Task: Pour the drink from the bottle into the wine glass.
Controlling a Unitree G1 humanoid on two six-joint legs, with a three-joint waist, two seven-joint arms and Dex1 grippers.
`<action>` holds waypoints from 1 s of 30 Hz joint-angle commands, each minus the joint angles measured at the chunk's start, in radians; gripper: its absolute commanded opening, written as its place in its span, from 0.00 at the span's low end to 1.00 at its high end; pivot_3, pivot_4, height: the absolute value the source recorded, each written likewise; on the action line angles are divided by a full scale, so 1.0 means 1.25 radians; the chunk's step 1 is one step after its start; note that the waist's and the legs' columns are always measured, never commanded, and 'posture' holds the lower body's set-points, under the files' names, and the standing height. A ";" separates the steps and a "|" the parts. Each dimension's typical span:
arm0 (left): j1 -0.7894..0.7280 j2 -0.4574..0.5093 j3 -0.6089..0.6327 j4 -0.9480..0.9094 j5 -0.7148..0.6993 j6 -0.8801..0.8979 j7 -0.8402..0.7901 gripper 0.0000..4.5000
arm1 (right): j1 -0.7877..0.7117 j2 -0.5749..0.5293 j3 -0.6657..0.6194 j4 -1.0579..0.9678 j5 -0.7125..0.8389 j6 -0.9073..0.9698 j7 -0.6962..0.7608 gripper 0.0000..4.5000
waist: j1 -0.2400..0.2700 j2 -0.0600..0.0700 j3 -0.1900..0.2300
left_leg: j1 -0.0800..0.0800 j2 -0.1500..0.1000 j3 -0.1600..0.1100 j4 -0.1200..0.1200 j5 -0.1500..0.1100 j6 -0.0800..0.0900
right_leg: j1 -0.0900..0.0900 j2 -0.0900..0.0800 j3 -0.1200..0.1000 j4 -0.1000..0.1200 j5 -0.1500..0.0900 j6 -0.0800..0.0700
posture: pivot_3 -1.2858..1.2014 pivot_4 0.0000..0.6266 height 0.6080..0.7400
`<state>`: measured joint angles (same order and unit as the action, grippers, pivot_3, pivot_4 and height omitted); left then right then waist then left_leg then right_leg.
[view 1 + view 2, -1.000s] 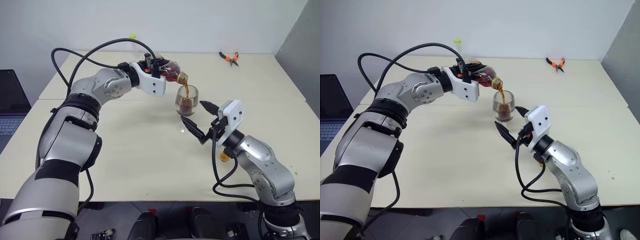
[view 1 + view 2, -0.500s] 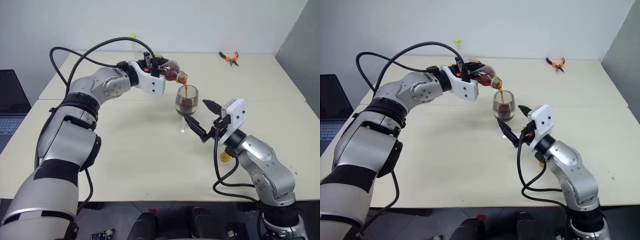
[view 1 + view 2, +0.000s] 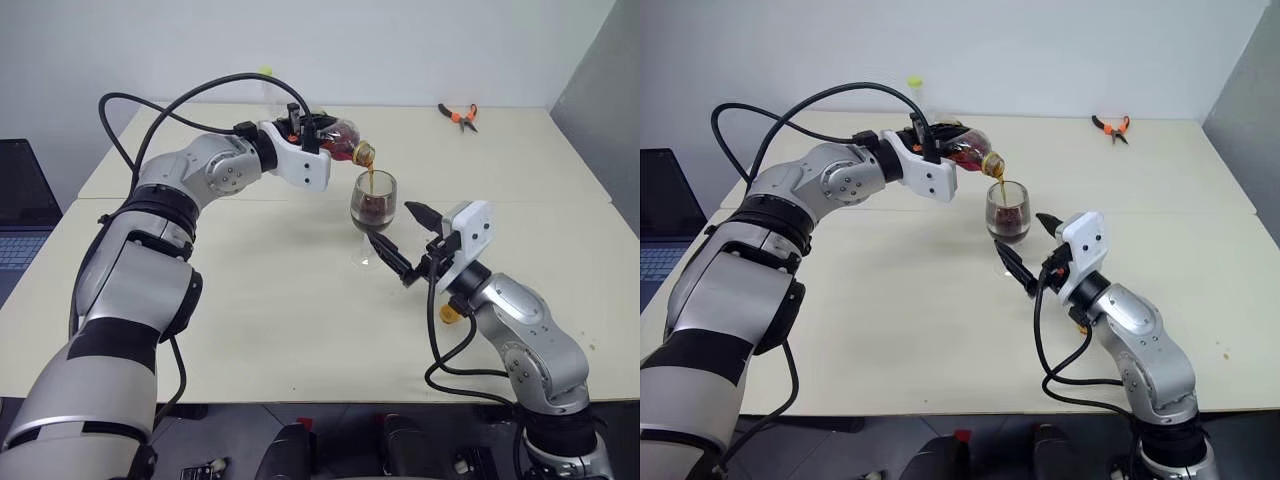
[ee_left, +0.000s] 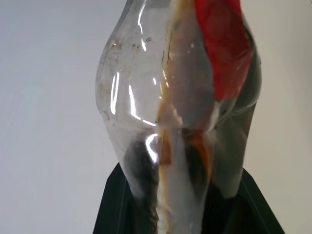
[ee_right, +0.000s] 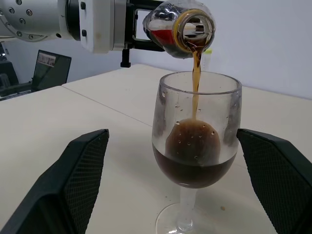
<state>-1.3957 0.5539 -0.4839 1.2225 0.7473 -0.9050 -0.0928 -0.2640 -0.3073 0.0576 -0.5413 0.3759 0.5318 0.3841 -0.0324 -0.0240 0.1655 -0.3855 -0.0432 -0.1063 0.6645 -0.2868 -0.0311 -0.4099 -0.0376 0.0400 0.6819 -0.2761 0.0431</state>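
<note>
My left gripper (image 3: 310, 135) is shut on the narrow middle of the clear bottle (image 3: 342, 143), which lies tilted with its open mouth above the wine glass (image 3: 373, 205). In the left wrist view the bottle (image 4: 180, 97) shows its red label between my fingers. A thin stream of dark drink (image 5: 196, 73) runs from the bottle (image 5: 178, 24) into the wine glass (image 5: 196, 146), whose bowl holds drink in its lower part. My right gripper (image 3: 392, 222) stands open. Its fingers (image 5: 83, 165) flank the bowl without touching it.
Orange-handled pliers (image 3: 458, 115) lie at the table's far right. A thin tube with a yellow-green top (image 3: 914, 88) stands at the back behind my left arm. A small yellow cap (image 3: 449, 314) lies by my right forearm. A laptop (image 3: 20, 200) sits off the table's left.
The drink keeps running into the glass. Both arms hold their places and the bottle stays tilted the same way.
</note>
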 commanded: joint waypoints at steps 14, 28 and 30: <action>-0.044 0.014 -0.003 -0.012 -0.002 -0.012 0.031 0.19 | 0.000 -0.001 -0.010 -0.013 0.005 -0.009 0.002 1.00 | 0.000 0.000 0.000 | 0.000 0.000 0.000 0.000 0.000 0.000 | 0.000 0.000 0.000 0.000 0.000 0.000 | 0.52 0.24 1.00; -0.043 0.017 -0.011 -0.008 0.006 -0.012 0.042 0.19 | 0.002 -0.002 -0.010 -0.016 0.005 -0.007 0.006 1.00 | 0.000 0.000 0.000 | 0.000 0.000 0.000 0.000 0.000 0.000 | 0.000 0.000 0.000 0.000 0.000 0.000 | 0.52 0.24 1.00; -0.043 0.016 -0.012 -0.007 0.007 -0.011 0.044 0.19 | 0.001 -0.002 -0.009 -0.014 0.005 -0.007 0.006 1.00 | 0.000 0.000 0.000 | 0.000 0.000 0.000 0.000 0.000 0.000 | 0.000 0.000 0.000 0.000 0.000 0.000 | 0.52 0.24 1.00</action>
<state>-1.4021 0.5555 -0.5061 1.2225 0.7623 -0.9191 -0.0572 -0.2568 -0.3075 0.0580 -0.5413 0.3756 0.5319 0.3906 -0.0323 -0.0240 0.1655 -0.3855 -0.0434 -0.1061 0.6645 -0.2867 -0.0312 -0.4099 -0.0376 0.0401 0.6820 -0.2761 0.0430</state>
